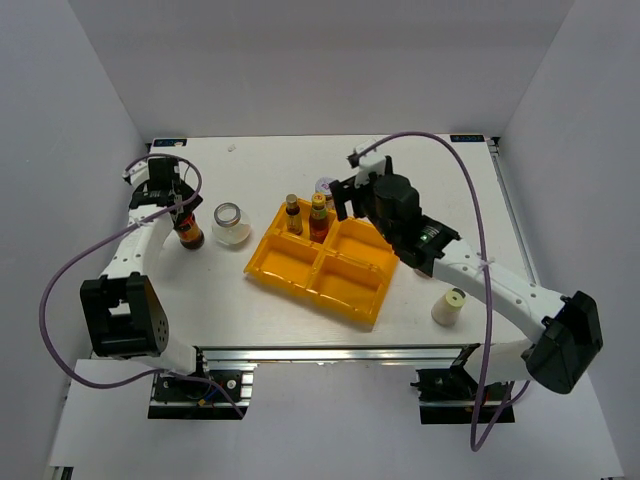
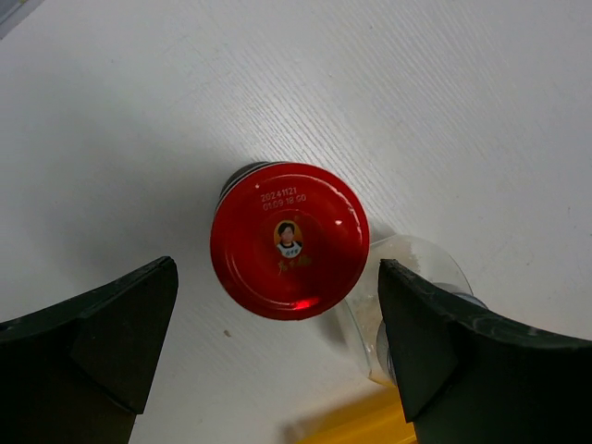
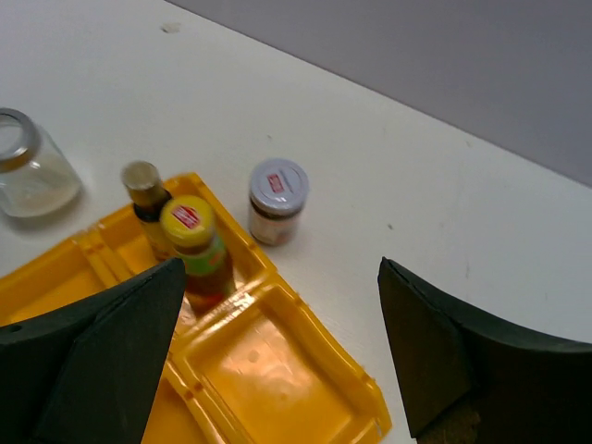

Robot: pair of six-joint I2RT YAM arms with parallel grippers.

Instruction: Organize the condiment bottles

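Observation:
A red-capped jar (image 2: 289, 239) stands on the white table, directly below my left gripper (image 2: 277, 268), which is open with a finger on either side above the cap. Beside it sits a clear glass jar (image 1: 231, 222) with white contents. Two slim bottles (image 3: 143, 185) (image 3: 196, 242) stand upright in the back-left compartment of the yellow tray (image 3: 277, 370). A pale-lidded jar (image 3: 277, 199) stands on the table just behind the tray. My right gripper (image 3: 280, 268) hangs open above the tray's back-right compartment, holding nothing. A pale-yellow-capped bottle (image 1: 450, 307) stands near the right arm.
The tray (image 1: 345, 290) lies at an angle mid-table, and three of its compartments hold nothing. The clear glass jar (image 2: 416, 277) is close to my left gripper's right finger. Grey walls enclose the table on three sides.

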